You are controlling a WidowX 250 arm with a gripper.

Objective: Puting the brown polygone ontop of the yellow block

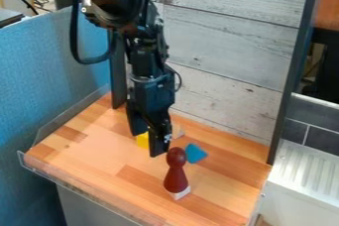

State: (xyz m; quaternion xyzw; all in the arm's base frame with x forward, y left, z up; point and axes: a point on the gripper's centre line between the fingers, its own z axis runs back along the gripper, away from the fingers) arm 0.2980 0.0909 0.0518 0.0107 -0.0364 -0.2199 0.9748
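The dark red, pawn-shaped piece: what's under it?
Something white shows at the foot of the dark red piece. The piece covers the rest, so I can't tell its full shape or whether it's a separate block.

Soft, fairly bright light falls across the wooden tabletop (99, 158), leaving faint shadows.

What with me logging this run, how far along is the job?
Nothing looks done: no brown piece shows on the visible part of the yellow block. The gripper hangs beside it, fingers apart, nothing visibly in hand. Placement seems left; the reddish-brown peg stands away, a white block at its base.
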